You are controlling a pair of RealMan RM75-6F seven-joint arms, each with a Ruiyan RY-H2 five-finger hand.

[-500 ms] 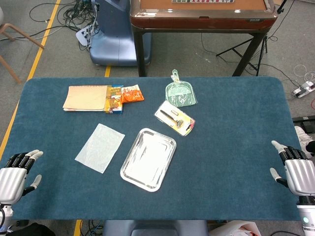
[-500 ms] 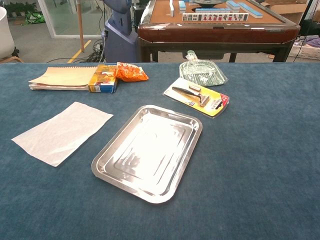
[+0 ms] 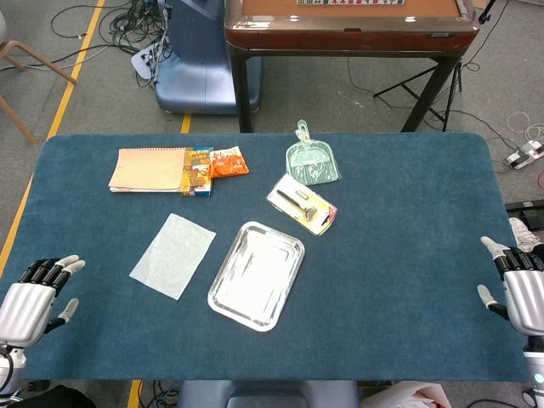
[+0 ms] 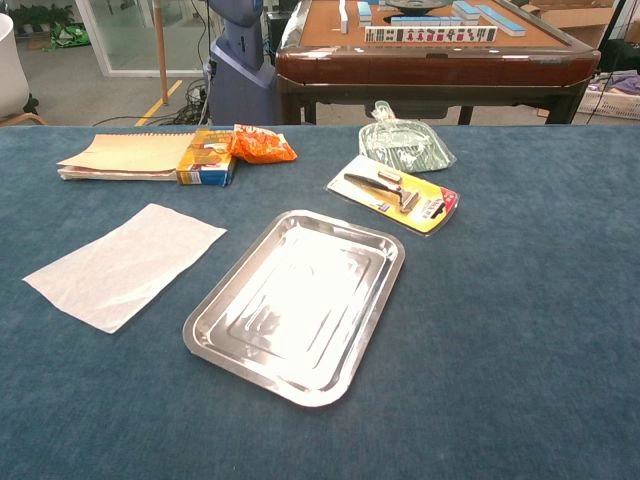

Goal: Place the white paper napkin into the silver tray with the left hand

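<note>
The white paper napkin [image 3: 172, 254] [image 4: 127, 263] lies flat on the blue table, just left of the silver tray [image 3: 257, 274] [image 4: 297, 303], which holds nothing. My left hand [image 3: 32, 299] hovers at the table's near left corner, fingers apart and holding nothing, well short of the napkin. At the near right edge my right hand [image 3: 520, 293] is also open with nothing in it. Neither hand shows in the chest view.
Along the far side lie a tan notebook [image 3: 146, 170], a small colourful box [image 3: 198, 171], an orange snack packet [image 3: 228, 161], a green plastic dustpan [image 3: 312, 159] and a carded tool pack [image 3: 302, 204]. A wooden table [image 3: 348, 25] stands beyond.
Both hands sit at about the same height and slightly further out at the table's near edge. The napkin and tray have not moved.
</note>
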